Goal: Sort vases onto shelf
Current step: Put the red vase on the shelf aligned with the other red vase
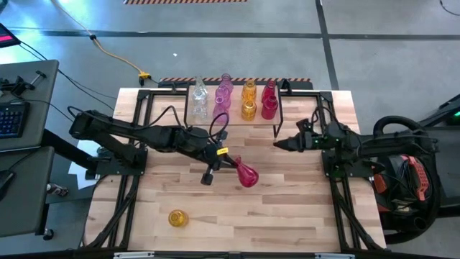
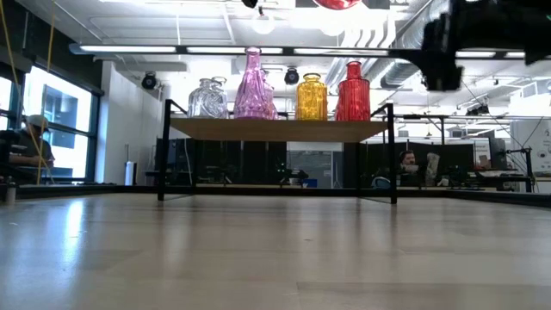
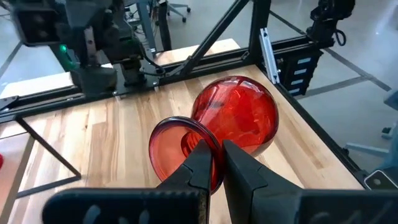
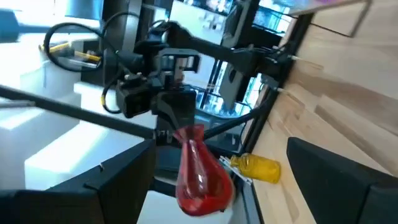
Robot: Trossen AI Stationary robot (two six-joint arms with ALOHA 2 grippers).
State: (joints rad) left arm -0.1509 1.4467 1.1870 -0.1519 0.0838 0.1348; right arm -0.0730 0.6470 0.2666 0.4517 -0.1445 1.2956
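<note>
The shelf (image 1: 233, 108) stands at the table's (image 1: 302, 208) far edge, midway along it, and everything else is placed from it here. On its board sit vases in colour groups: clear ones (image 1: 199, 101) at the left end, then pink-purple (image 1: 223, 93), amber-yellow (image 1: 249, 99) and red-magenta (image 1: 269, 101) toward the right end. In the low view the same row shows above the board (image 2: 275, 129), with the space under it open between the black wire legs.

The left gripper (image 1: 228, 161) hangs in front of the shelf, a little left of its middle and lifted off the tabletop. Its fingers (image 3: 202, 165) are pinched narrow on the flared rim of a red vase (image 1: 246, 174), whose round body points away from the arm toward the near right. From the right wrist camera that vase (image 4: 200, 174) hangs neck-up from the gripper, clear of the wood.

The right gripper (image 1: 277, 144) is moving just off the shelf's right front leg, pointing left. The wrist view shows its fingers (image 4: 336, 174) spread wide with nothing between them.

A single yellow vase (image 1: 177, 218) stands upright well in front of the shelf, toward the near left corner of the table. The wood between it and the shelf's front edge is bare apart from the left arm's reach, and the near right quarter is bare too.
</note>
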